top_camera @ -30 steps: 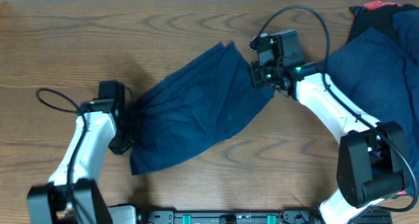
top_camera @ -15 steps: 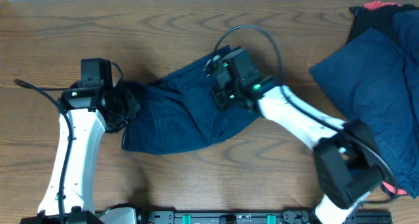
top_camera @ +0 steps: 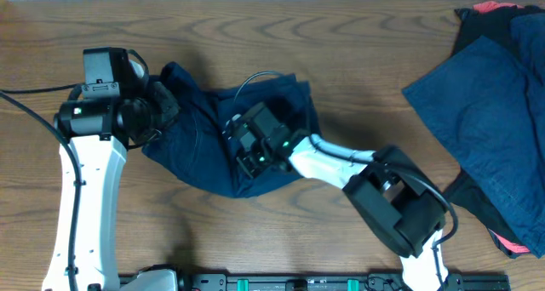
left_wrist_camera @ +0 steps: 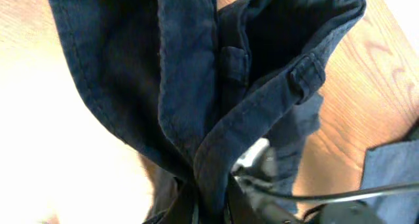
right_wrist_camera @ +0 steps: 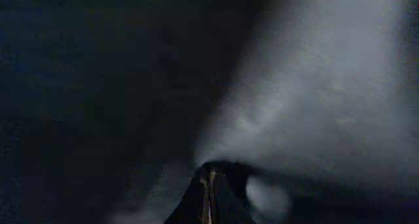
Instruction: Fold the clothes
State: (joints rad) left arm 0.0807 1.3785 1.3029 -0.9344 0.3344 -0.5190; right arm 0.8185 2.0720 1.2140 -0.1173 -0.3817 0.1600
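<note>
While only my left gripper is clamped on the navy shorts [top_camera: 204,151], the cloth lies bunched on the table [top_camera: 358,36] left of centre, between my two arms. My left gripper [top_camera: 160,114] has closed on the waistband [left_wrist_camera: 262,99]; the left wrist view shows that thick hem, with a belt loop [left_wrist_camera: 230,57] just beside it, running straight down into my jaws. I judge a firm seam to be a better handle than loose fabric. My right gripper [top_camera: 247,159] sits low over the middle of the shorts, and its camera sees little but dark cloth (the fingertips [right_wrist_camera: 196,201] meet with nothing pinched between them, as far as I can tell). Holding a second spot too would let me draw the shorts flat before any fold. The other clothes [top_camera: 485,95], navy with black and red pieces, are heaped well apart at the right edge, out of the way. Folding proper looks not yet begun.
</note>
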